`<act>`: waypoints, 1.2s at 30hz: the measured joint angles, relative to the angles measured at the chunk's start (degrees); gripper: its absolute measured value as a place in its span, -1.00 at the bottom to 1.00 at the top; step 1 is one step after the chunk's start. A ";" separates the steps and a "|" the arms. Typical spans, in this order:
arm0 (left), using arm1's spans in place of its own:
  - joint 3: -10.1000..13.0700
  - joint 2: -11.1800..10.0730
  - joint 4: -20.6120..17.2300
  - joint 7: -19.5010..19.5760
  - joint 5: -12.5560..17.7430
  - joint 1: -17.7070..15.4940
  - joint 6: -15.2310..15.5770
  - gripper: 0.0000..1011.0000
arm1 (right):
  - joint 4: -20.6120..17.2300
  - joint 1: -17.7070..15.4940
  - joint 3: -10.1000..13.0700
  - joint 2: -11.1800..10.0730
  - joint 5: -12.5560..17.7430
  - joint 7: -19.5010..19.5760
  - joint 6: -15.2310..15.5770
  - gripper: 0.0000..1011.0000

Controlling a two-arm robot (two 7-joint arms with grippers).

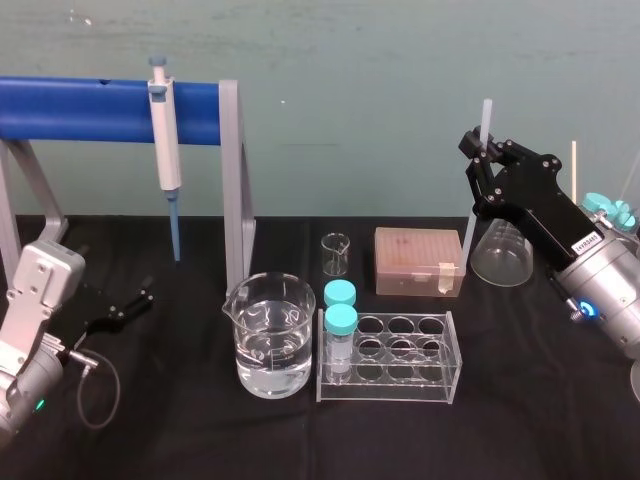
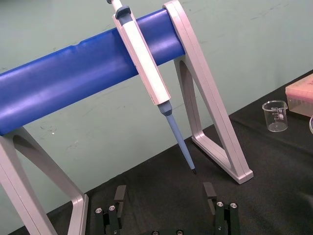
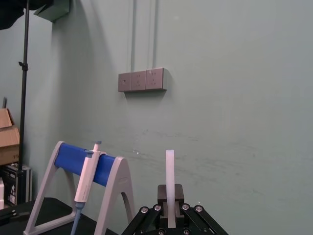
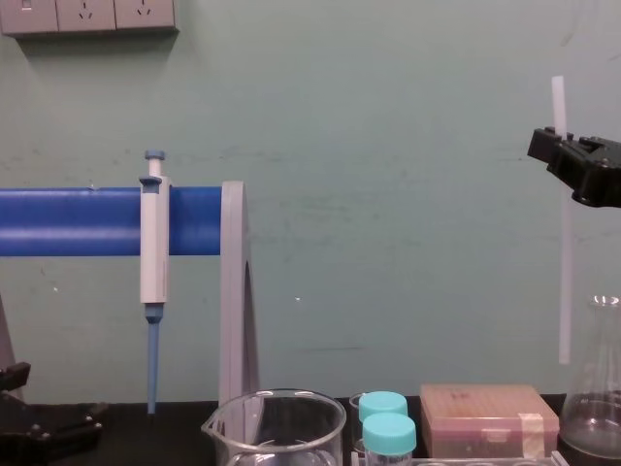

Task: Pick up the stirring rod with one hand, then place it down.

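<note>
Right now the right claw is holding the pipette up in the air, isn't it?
Not quite. The right claw is holding the stirring rod up in the air, as the chest view shows. The pipette hangs on the blue stand.

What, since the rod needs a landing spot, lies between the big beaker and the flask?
In the head view, a tube rack with two blue-capped vials, a small beaker and a pinkish box.

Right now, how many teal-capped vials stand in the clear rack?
2. Both stand at the rack's left end: the front vial and the rear vial just behind it. The other holes look empty.
</note>
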State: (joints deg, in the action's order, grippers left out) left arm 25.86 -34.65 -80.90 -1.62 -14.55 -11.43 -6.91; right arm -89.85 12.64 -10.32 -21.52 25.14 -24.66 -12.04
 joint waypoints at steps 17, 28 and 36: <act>0.00 0.00 0.00 0.00 0.00 0.00 0.00 0.98 | -0.02 -0.14 0.02 -0.08 -0.02 -0.05 -0.07 -0.86; 0.00 0.00 0.00 0.00 0.00 0.00 0.00 0.98 | 2.37 0.23 -1.42 -0.76 6.77 -8.20 -0.41 -0.86; 0.00 0.00 0.00 0.00 0.00 0.00 0.00 0.98 | 6.35 1.46 -3.98 -1.44 9.95 -14.15 -2.98 -0.86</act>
State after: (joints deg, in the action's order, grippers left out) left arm 25.86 -34.64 -80.90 -1.62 -14.55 -11.43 -6.91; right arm -83.49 14.10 -14.30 -22.96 35.09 -38.81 -15.03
